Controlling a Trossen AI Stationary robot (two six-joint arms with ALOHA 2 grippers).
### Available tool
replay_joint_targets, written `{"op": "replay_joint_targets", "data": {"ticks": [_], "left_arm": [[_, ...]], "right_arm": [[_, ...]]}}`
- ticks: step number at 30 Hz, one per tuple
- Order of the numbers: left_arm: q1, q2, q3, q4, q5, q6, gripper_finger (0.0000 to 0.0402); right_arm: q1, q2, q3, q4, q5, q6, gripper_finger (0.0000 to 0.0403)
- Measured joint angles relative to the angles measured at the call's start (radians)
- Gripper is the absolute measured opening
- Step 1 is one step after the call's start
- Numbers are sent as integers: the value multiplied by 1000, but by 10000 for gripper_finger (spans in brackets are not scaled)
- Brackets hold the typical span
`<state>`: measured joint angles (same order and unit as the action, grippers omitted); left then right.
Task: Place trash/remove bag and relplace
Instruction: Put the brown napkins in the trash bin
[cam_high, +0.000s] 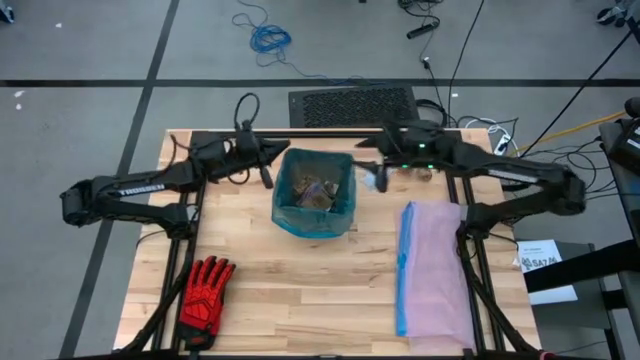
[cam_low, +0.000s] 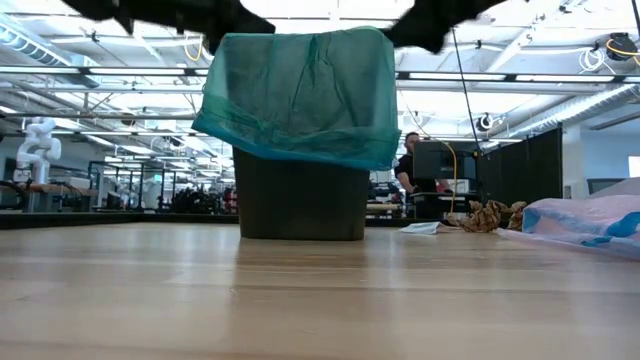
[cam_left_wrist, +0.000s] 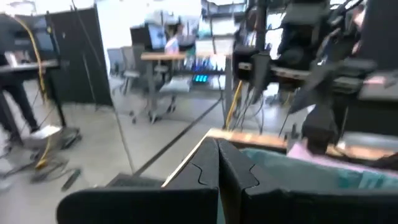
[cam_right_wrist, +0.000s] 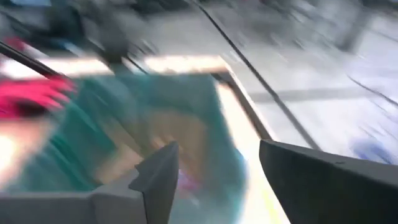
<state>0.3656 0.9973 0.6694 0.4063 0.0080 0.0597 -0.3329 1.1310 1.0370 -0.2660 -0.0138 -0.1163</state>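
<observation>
The teal bag (cam_high: 315, 192) lining a dark bin (cam_low: 300, 200) is seen between both sets of fingers on the worktop (cam_high: 300, 290), tan trash (cam_high: 318, 190) dimly made out inside. The right gripper (cam_right_wrist: 217, 168) is shown parted and empty above the blurred bag; the left gripper (cam_left_wrist: 219, 165) is pressed closed, holding nothing

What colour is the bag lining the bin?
Translucent teal-green bag; the low view shows it best, draped over the dark bin.

A teal-green bag (cam_high: 314, 192) lines a dark bin (cam_low: 300, 205); red-and-black glove (cam_high: 206, 290); pale lilac, blue-rimmed bag (cam_high: 433, 270).
</observation>
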Motion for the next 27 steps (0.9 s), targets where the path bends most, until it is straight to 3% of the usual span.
{"op": "replay_joint_targets", "data": {"ticks": [5,8,17,27], "left_arm": [[1,6,-123,140,6,-24,0],[1,4,-140,148,7,-28,0],[14,4,-162,184,51,2,0],[34,4,-204,206,108,3,0]], "right_arm": [[-57,-78,-5,-346,155,53,225],[-103,-76,-59,-449,194,72,223],[-299,-31,-324,-311,204,50,232],[-423,136,-356,-264,200,-27,233]]}}
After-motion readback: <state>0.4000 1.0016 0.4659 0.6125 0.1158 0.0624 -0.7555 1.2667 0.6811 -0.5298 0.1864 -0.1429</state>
